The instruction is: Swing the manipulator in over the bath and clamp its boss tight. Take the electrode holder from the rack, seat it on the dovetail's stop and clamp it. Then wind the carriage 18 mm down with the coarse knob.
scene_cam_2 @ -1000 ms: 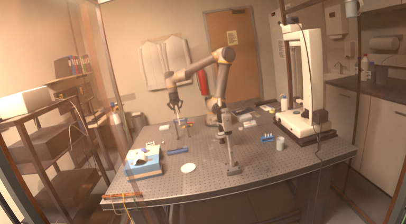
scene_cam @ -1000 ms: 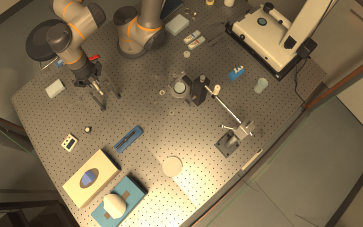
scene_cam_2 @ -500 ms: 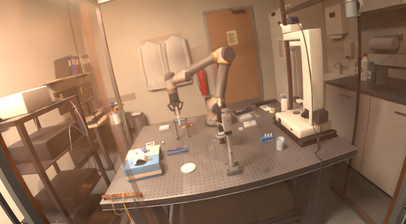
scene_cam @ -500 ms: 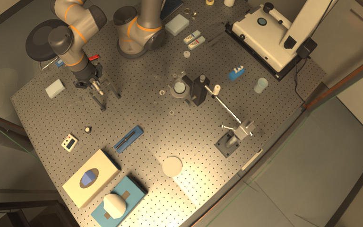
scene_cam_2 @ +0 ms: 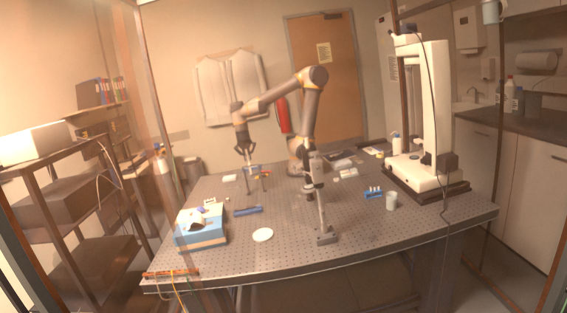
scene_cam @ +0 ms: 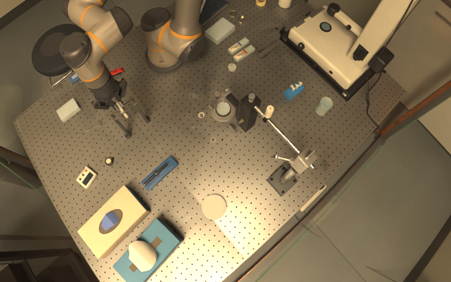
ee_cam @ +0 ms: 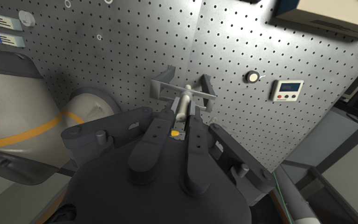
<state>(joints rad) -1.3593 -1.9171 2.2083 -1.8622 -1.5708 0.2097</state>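
At the left rear of the table stands a small grey rack [scene_cam: 130, 119] [scene_cam_2: 253, 178] [ee_cam: 183, 90]. A pale cylindrical electrode holder [scene_cam: 122, 109] [ee_cam: 184, 107] stands upright in it. Near the table's middle, the manipulator's dark carriage block [scene_cam: 248, 112] [scene_cam_2: 314, 167] sits beside the round bath [scene_cam: 223, 110]. A rod runs from it to a post clamp [scene_cam: 302, 162] on a base [scene_cam_2: 325, 236]. My gripper [scene_cam: 120, 108] [scene_cam_2: 247, 156] [ee_cam: 184, 111] is at the rack from above. It is closed on the electrode holder.
Behind the rack is the arm's base [scene_cam: 171, 38] and a white block [scene_cam: 68, 109]. A timer [scene_cam: 86, 176] [ee_cam: 286, 89], a blue tray [scene_cam: 159, 172], a tissue box [scene_cam: 113, 221] and a white disc [scene_cam: 214, 207] lie toward the front. A microscope [scene_cam: 339, 45] stands at right.
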